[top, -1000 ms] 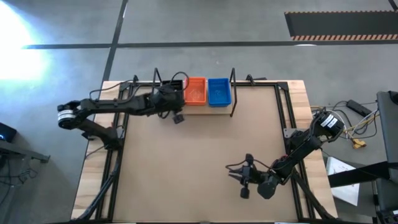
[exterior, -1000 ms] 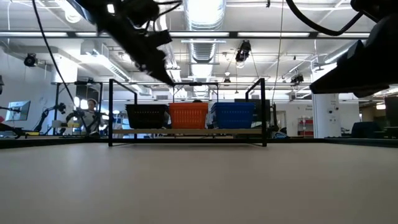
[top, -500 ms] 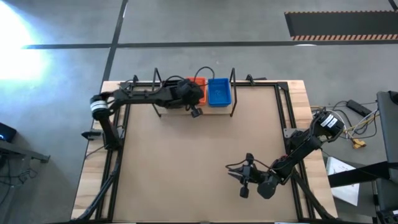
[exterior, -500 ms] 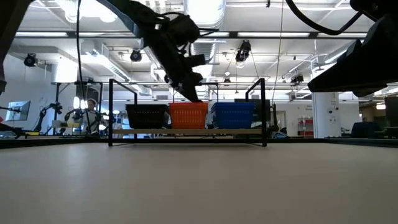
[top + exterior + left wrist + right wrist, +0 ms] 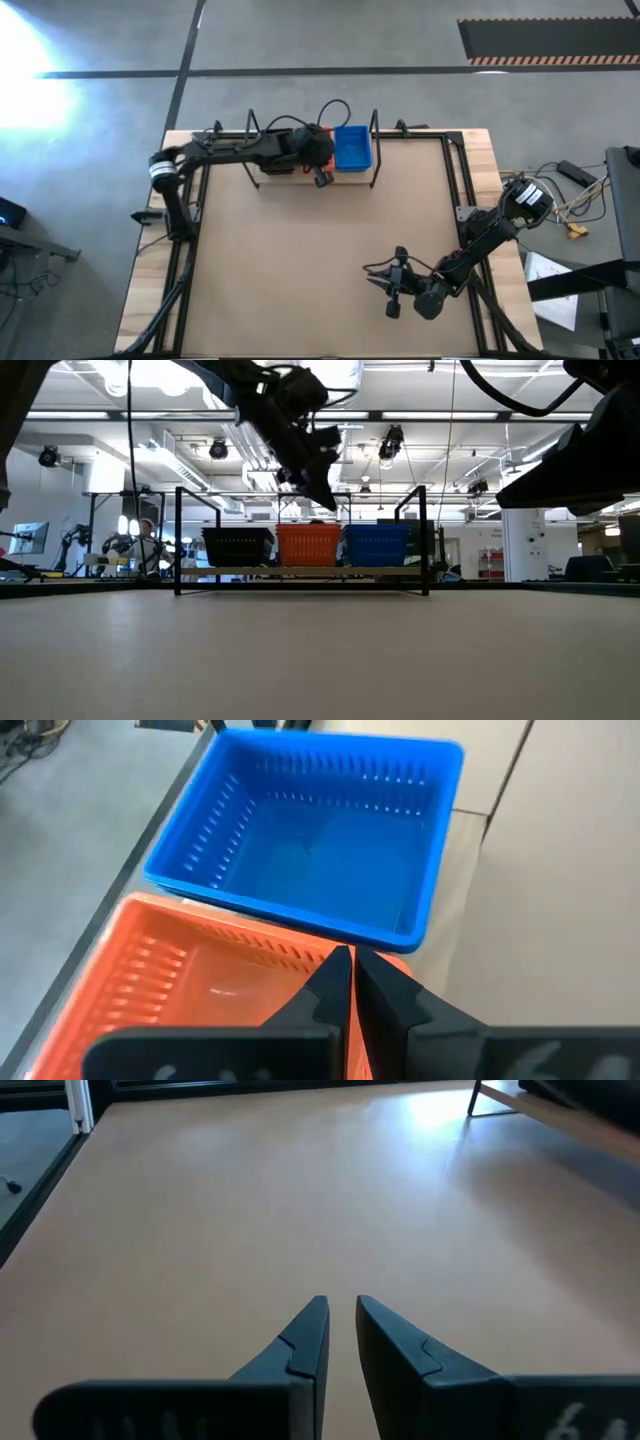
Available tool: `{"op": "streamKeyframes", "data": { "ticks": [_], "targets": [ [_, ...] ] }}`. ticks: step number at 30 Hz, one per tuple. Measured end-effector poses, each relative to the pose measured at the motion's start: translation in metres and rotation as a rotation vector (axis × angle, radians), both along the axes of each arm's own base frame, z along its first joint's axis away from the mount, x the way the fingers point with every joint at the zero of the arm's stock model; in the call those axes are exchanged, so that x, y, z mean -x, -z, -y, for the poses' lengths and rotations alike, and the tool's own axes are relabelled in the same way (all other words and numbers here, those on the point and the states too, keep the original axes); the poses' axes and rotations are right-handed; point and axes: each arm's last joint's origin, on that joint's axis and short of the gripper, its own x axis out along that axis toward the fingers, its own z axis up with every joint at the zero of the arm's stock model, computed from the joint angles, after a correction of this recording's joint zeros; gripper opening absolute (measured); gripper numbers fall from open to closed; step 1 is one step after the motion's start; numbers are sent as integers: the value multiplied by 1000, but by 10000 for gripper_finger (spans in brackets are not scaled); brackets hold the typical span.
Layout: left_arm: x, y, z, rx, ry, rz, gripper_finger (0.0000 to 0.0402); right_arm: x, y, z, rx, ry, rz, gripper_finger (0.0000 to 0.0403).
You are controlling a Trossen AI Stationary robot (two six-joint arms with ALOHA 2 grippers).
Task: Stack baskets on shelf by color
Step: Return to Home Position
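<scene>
Three baskets stand side by side on the shelf [image 5: 300,572] at the table's far edge: black [image 5: 236,545], orange [image 5: 308,544] and blue [image 5: 376,544]. From above, the blue basket [image 5: 351,147] shows whole, while the left arm covers the black one and most of the orange one [image 5: 322,131]. My left gripper [image 5: 351,954] is shut and hovers above the orange basket [image 5: 190,990], close to its blue neighbour [image 5: 310,840]; it touches nothing. My right gripper [image 5: 341,1302] waits low over the bare tabletop near the right near corner, its fingers a narrow gap apart.
The shelf's upright black wire loops [image 5: 375,150] stand at both its ends. Black frame rails [image 5: 458,190] run along the table's edges. A broad stretch of brown tabletop [image 5: 300,260] lies between shelf and right arm. A person [image 5: 146,540] shows far behind the table.
My left gripper has swept toward the table's right along the shelf, from above the black basket to above the orange one, close to the blue. The arm has stretched out with it. The right arm has kept still.
</scene>
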Motion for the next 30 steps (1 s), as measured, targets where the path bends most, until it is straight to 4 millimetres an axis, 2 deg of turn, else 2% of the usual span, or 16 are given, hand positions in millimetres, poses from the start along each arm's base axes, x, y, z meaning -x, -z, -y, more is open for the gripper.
{"op": "streamKeyframes", "data": {
  "ticks": [4, 9, 13, 15, 19, 22, 26, 30],
  "targets": [
    [13, -13, 9, 7, 8, -42, 1, 0, 0, 0, 3, 0, -3, 47],
    [41, -26, 30, 20, -27, -202, 1, 1, 1, 1, 8, 0, -8, 47],
    [71, -26, 52, 51, -105, -291, 1, 2, 3, 2, -3, 9, -18, 47],
    [85, -23, 68, 68, -106, -263, 1, 4, 5, 3, -17, 11, -23, 47],
    [115, -5, 101, 109, -86, -143, 1, 11, 10, 9, -25, -27, -64, 43],
    [137, 12, 125, 162, -65, 0, 1, 13, 7, 22, -84, -93, -109, 28],
    [159, 38, 149, 237, -5, 187, 1, 12, -7, 51, -81, -149, -115, 11],
    [175, 56, 160, 264, 72, 329, 1, 15, -28, 88, -76, -222, -63, 9]
  ]
}}
